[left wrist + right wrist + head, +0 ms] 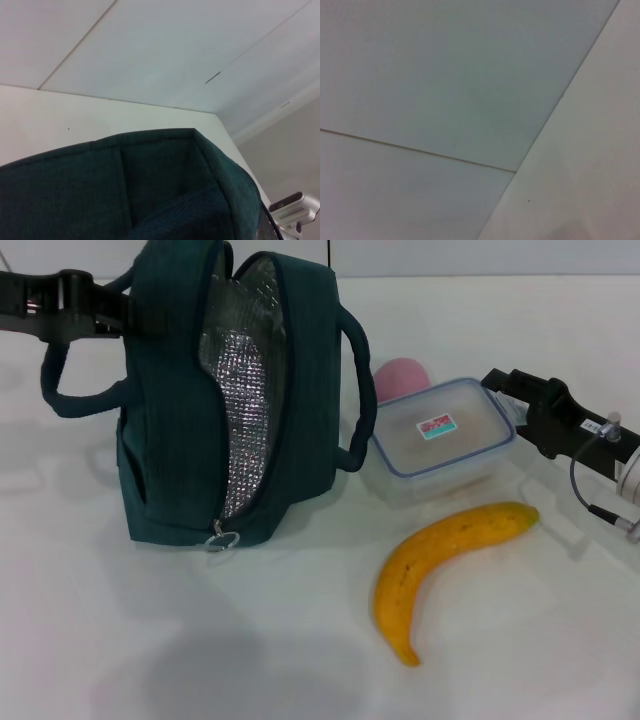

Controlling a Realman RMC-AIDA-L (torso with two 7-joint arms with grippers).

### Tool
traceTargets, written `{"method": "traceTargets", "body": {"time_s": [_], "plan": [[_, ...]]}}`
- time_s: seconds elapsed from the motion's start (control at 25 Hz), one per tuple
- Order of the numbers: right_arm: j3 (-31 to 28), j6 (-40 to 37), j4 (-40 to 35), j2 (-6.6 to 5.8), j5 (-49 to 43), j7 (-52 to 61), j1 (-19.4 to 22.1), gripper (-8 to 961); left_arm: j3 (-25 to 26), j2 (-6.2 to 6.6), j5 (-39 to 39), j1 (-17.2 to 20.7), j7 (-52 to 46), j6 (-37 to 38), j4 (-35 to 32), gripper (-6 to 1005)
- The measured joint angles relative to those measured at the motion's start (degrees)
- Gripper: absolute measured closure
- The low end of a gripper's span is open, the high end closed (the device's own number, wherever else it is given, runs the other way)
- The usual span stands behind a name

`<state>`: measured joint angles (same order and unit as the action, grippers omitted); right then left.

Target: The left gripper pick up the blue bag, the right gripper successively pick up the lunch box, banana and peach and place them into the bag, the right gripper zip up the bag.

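- Bright, even light falls from above; soft shadows spread under the bag (230, 400) and banana (440, 560).
- Foil lining (245, 390) glints; focus is sharp.

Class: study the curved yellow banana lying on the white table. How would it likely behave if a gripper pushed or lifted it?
The curved yellow banana lies flat on the white table, so a push would probably pivot it rather than roll it. Its smooth skin may slip, and its deep yellow peel suggests ripeness, so squeezing could bruise it.

Bare test-bench setting, plain white table (150, 640), pale panelled wall (165, 55), nothing homely
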<state>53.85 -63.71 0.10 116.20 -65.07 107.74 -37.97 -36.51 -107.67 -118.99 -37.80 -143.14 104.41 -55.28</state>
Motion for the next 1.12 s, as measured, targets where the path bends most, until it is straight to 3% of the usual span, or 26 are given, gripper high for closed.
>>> {"method": "traceTargets", "body": {"time_s": [0.16, 0.28, 0.72, 1.12], "plan": [[-0.10, -0.14, -0.07, -0.01, 0.14, -0.02, 0.00, 498, -0.07, 0.00, -0.03, -0.17, 0.18, 0.00, 0.00, 960], [0.08, -0.21, -0.10, -0.01, 0.10, -0.04, -0.02, 705, -0.15, 0.00, -0.05, -0.25, 0.44, 0.00, 0.00, 960], [-0.35, -2.08, -0.10, -0.01, 0.65, -1.52, 0.64, 860, 0.10, 0.01, -0.11, -0.43, 0.84, 0.00, 1.35, 960], [-1.32, -11.24, -1.77, -0.01, 6.75, -4.25, 3.95, 837, -0.20, -0.10, -0.11, -0.44, 0.48, 0.00, 1.60, 960]]}}
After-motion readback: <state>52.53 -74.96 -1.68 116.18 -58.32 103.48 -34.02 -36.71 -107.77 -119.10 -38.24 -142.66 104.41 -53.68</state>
